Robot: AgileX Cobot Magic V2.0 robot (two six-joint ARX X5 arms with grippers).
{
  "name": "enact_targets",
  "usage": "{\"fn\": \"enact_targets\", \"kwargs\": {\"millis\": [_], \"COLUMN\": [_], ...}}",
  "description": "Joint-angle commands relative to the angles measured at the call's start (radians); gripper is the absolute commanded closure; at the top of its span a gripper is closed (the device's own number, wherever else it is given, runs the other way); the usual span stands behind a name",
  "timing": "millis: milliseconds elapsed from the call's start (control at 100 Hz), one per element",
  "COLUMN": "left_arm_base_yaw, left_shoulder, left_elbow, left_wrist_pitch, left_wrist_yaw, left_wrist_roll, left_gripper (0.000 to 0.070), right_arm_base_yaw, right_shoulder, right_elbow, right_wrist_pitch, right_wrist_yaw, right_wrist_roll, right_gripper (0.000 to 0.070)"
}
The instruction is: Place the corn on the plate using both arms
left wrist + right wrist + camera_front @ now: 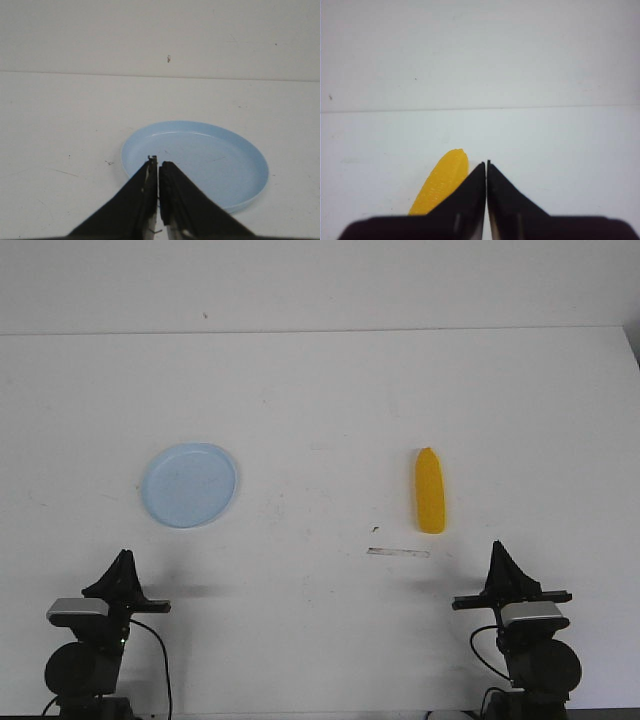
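A bright yellow corn lies on the white table right of centre, its tapered end pointing away from me. The pale blue plate sits empty on the left side. My left gripper is raised near the front edge, nearer to me than the plate and apart from it; the left wrist view shows this gripper shut and empty in front of the plate. My right gripper sits near the front edge, to the right of the corn and nearer to me. In the right wrist view it is shut, with the corn just beside its fingers.
A short grey strip and a small dark speck mark the table just in front of the corn. The table's far edge meets a white wall. Black cables trail from both arm bases at the front.
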Motion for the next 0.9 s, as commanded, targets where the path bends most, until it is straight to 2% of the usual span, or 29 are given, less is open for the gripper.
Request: {"fn": "enact_targets", "kwargs": {"millis": [0, 90, 260, 430, 630, 890], "left_arm_base_yaw": [0.002, 0.002, 0.002, 0.002, 0.002, 0.002], "left_shoulder": [-0.002, -0.002, 0.000, 0.000, 0.019, 0.164], "left_elbow": [-0.021, -0.021, -0.004, 0.064, 0.183, 0.346], "left_wrist_pitch": [0.016, 0.016, 0.007, 0.011, 0.012, 0.009], "left_wrist_yaw": [-0.003, -0.003, -0.034, -0.069, -0.071, -0.071], "left_wrist_roll": [-0.009, -0.017, -0.101, -0.100, -0.099, -0.099], "left_gripper": [0.0699, 0.0699, 0.0699, 0.0699, 0.0699, 0.0699], "right_arm_base_yaw": [0.002, 0.002, 0.002, 0.002, 0.002, 0.002], "right_shoulder": [0.001, 0.001, 0.001, 0.001, 0.001, 0.001], "right_elbow": [-0.001, -0.001, -0.001, -0.001, -0.001, -0.001], "right_wrist_pitch": [0.010, 0.010, 0.010, 0.010, 0.010, 0.010], "right_wrist_yaw": [0.000, 0.000, 0.000, 0.000, 0.000, 0.000], "right_wrist_roll": [0.013, 0.012, 0.013, 0.013, 0.013, 0.013], "right_gripper": [0.0697, 0.0697, 0.0697, 0.0697, 0.0697, 0.0697]}}
